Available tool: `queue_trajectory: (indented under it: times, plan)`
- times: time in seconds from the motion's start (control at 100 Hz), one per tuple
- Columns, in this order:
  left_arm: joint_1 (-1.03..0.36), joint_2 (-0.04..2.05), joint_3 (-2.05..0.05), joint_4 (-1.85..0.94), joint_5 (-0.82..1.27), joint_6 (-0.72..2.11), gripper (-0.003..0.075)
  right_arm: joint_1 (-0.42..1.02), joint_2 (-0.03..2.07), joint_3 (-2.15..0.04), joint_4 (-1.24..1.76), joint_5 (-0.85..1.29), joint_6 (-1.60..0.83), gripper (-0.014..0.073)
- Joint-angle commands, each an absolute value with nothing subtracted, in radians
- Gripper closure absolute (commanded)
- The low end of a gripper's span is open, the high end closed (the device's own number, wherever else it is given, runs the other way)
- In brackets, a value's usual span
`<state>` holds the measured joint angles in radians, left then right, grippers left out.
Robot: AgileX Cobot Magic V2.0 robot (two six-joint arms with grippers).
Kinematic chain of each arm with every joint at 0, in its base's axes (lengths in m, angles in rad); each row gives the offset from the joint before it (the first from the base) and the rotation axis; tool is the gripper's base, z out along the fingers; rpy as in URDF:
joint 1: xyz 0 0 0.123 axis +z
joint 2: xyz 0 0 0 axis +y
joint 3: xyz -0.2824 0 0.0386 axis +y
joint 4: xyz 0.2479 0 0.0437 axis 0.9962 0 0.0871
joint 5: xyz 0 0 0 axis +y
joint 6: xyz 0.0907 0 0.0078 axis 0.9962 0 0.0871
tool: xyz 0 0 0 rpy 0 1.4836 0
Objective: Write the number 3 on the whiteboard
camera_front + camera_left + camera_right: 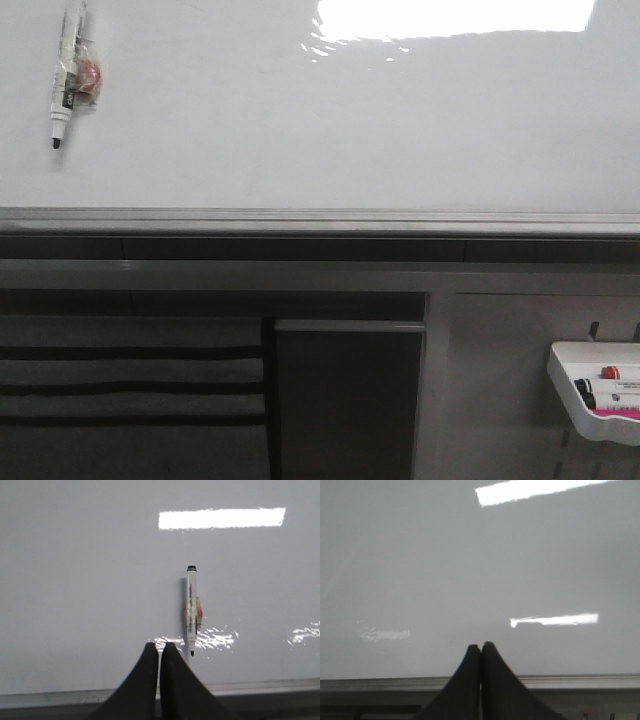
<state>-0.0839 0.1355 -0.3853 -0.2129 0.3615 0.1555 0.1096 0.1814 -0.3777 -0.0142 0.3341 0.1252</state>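
Note:
The whiteboard [300, 130] is large, glossy and white, with a bright glare at its top and a grey metal edge rail [320, 218] along its near side. No number 3 shows on it in any view. A white marker with a black tip [66, 75] lies on the board at the far left, wrapped in clear tape with a red patch. It also shows in the left wrist view [192, 611], just ahead and to one side of my left gripper [159, 647], which is shut and empty. My right gripper [481, 646] is shut and empty over the blank whiteboard [470, 570].
A small white marker tray [590, 405] with a red-capped and a pink-labelled marker hangs at the lower right, below the board. A dark panel [345, 400] and grey slats [130, 385] sit under the rail. Neither gripper shows in the front view.

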Motion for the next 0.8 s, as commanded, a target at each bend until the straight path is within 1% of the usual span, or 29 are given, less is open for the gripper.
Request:
queue_trajectory:
  times: [0.0,0.06,0.16,0.37,0.58,0.63,0.69,0.74,0.79]
  plan:
    - [-0.087,0.242,-0.495,-0.217,0.411,0.159,0.0741,0.103,0.286,-0.503,-0.029,0.361,0.102,0.0663]
    - [-0.087,0.304,-0.545,-0.217,0.452,0.159,0.0741,0.103,0.350,-0.560,-0.029,0.427,0.102,0.0663]
    - [-0.087,0.373,-0.580,-0.219,0.448,0.159,0.0741,0.103,0.423,-0.628,-0.031,0.502,0.101,0.0663]
    - [-0.087,0.460,-0.580,-0.219,0.408,0.159,0.0741,0.103,0.490,-0.632,-0.045,0.541,0.099,0.0663]
    - [-0.087,0.515,-0.578,-0.219,0.400,0.159,0.0741,0.103,0.542,-0.632,-0.206,0.603,0.099,0.0659]
    - [-0.087,0.527,-0.578,-0.217,0.400,0.159,0.0740,0.103,0.547,-0.632,-0.215,0.604,0.099,0.0636]
    - [-0.087,0.542,-0.578,-0.207,0.398,0.159,0.0734,0.103,0.548,-0.632,-0.210,0.601,0.099,0.0575]
    - [-0.087,0.554,-0.578,-0.196,0.389,0.161,0.0698,0.103,0.548,-0.632,-0.208,0.596,0.099,0.0497]
    - [-0.087,0.569,-0.578,-0.194,0.372,0.161,0.0619,0.103,0.548,-0.632,-0.206,0.586,0.099,0.0398]
